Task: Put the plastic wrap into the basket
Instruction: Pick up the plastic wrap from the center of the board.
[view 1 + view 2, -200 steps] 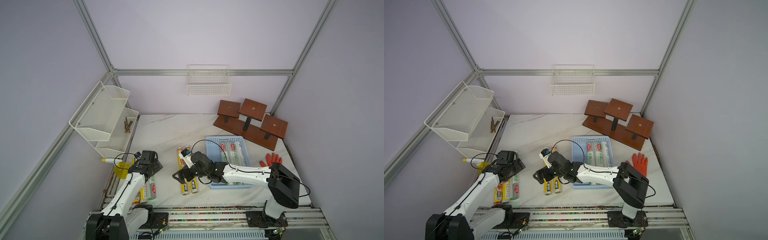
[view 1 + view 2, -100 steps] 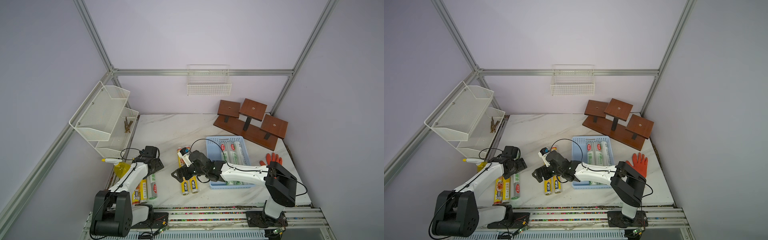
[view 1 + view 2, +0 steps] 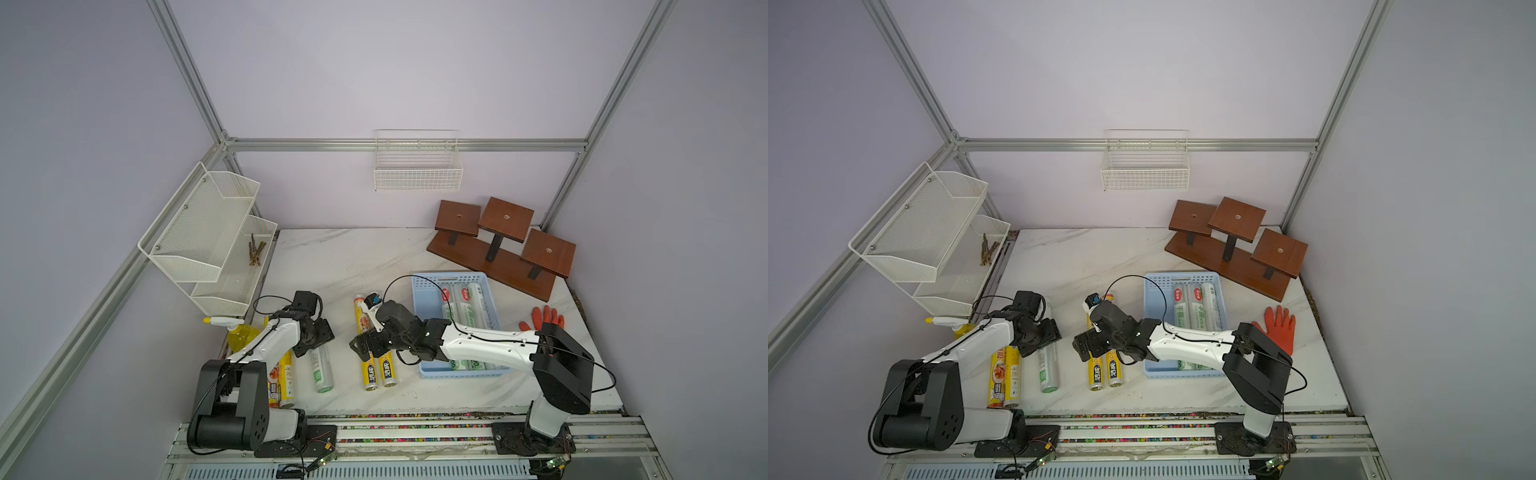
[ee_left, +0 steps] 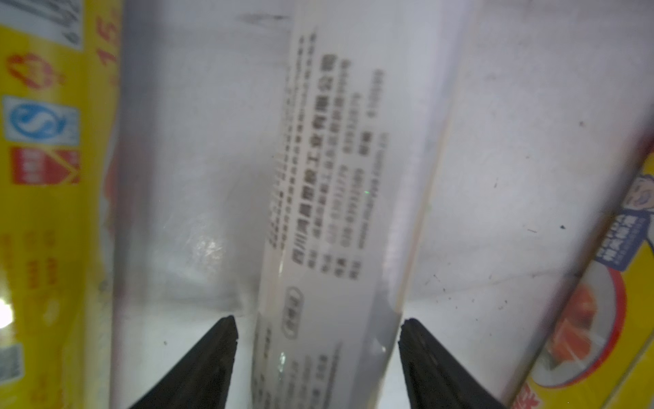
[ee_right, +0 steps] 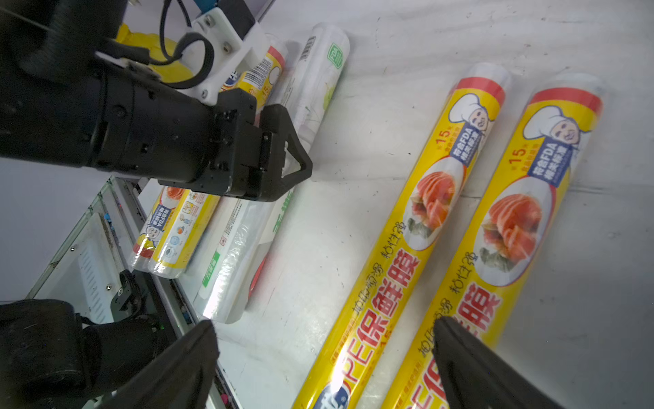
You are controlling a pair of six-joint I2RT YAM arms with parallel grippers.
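A white, green-printed roll of plastic wrap (image 3: 322, 371) lies on the white marble table (image 3: 353, 257) with the left gripper (image 4: 316, 322) down over it, jaws apart on either side and not yet clenched on it. Two yellow rolls (image 3: 284, 378) lie just beside it on the robot's left, and two more yellow rolls (image 5: 424, 212) lie between it and the shallow light-blue plastic basket (image 3: 473, 276), under the right gripper (image 5: 327, 340), whose jaws hang wide apart, grasping nothing. Three white rolls (image 3: 465, 309) already lie in the basket.
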